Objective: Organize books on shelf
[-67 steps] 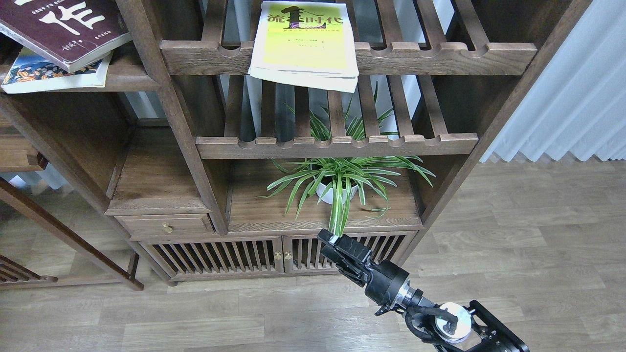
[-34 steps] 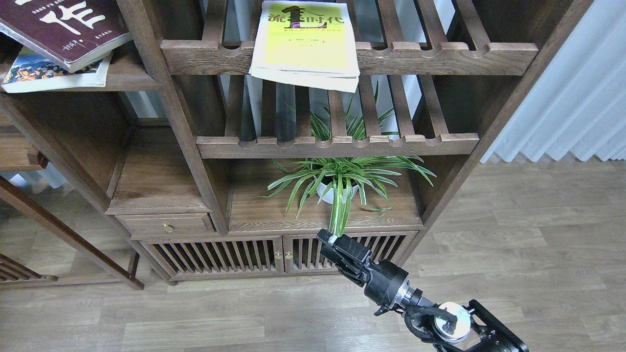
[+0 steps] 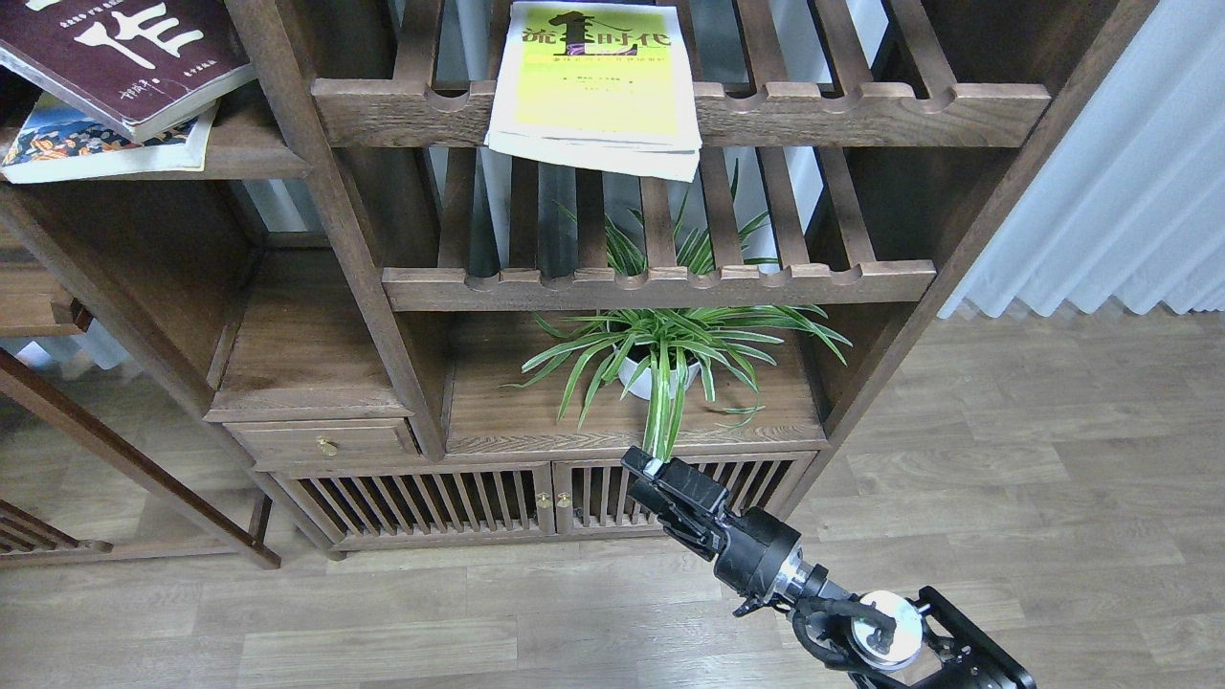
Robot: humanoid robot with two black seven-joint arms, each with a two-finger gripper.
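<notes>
potted spider plant (image 3: 660, 359) | slatted racks (image 3: 660, 282) | white curtain (image 3: 1120, 211)

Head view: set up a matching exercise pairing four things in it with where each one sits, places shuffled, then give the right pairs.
Things:
1. yellow-green book
2. maroon book
3. blue-illustrated book
4. potted spider plant

Places:
A. underneath another book on the solid left shelf
B. on the board above the slatted cabinet doors
C. on the upper slatted rack, overhanging its front rail
D. on top of another book, at the upper left

Pairs: 1-C, 2-D, 3-A, 4-B
</notes>
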